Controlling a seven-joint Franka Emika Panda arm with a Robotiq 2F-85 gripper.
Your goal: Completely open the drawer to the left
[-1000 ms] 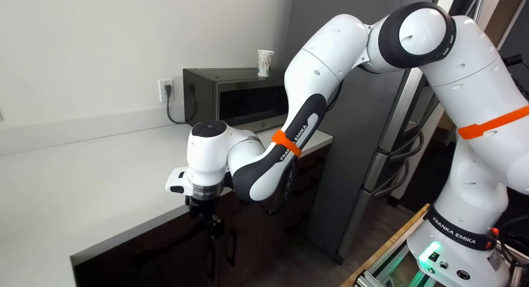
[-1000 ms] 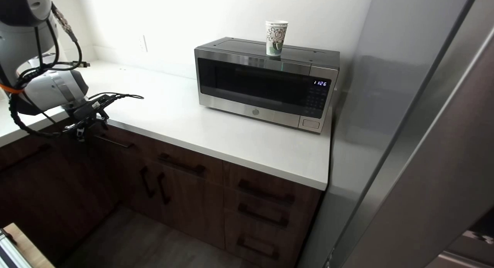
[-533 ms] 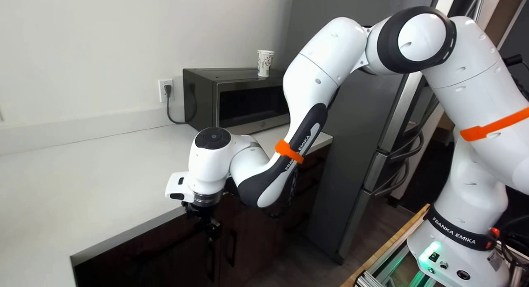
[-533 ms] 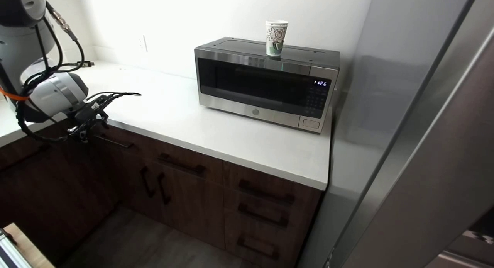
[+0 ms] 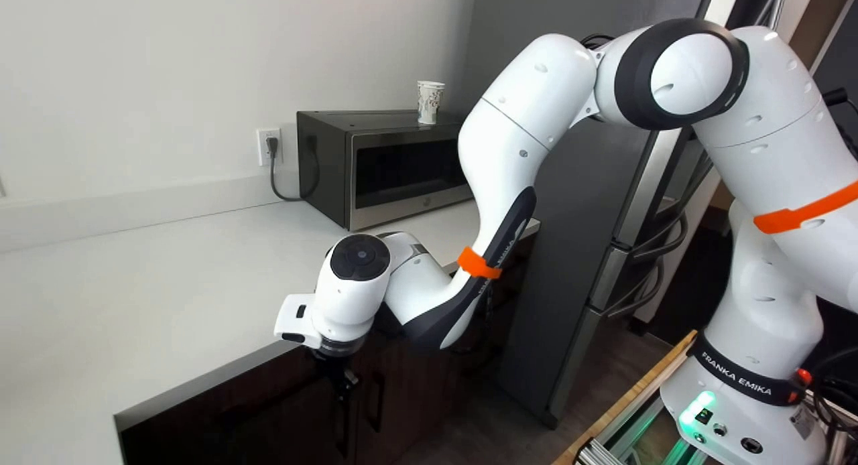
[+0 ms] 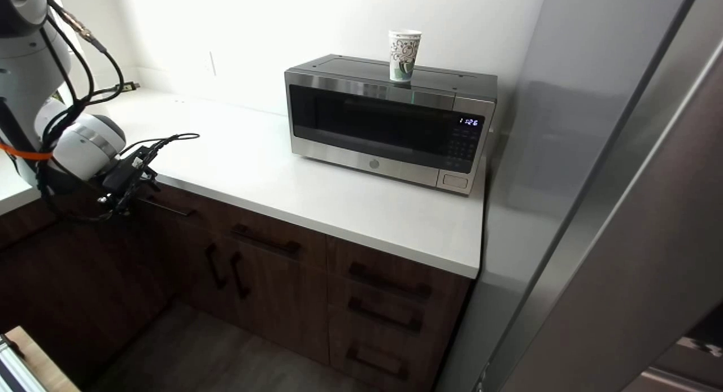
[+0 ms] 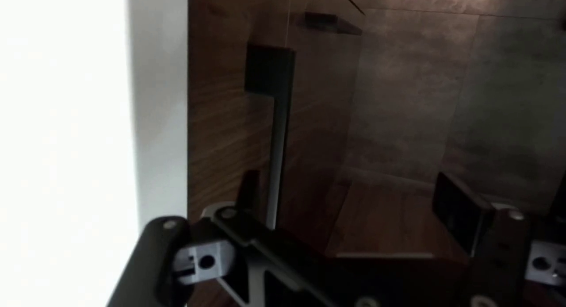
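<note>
The arm (image 5: 503, 137) sits lower and more tilted than a second ago, so the gripper (image 7: 347, 192) reaches further below the edge of the counter (image 6: 248, 155). Its fingers (image 7: 460, 212) stand wide apart, one close by the handle (image 7: 279, 134) of the left drawer (image 7: 223, 134), contact unclear. That drawer looks closed beneath the counter; the pull seems not yet begun. Its front is dark brown, streaky wood, the handle a squared black bar, the counter smooth and white

Overexposed countertop (image 7: 66, 121), dim floor (image 7: 407, 99), cabinet fronts (image 6: 285, 307) in shadow, wall (image 6: 243, 19) washed out in an exterior view
</note>
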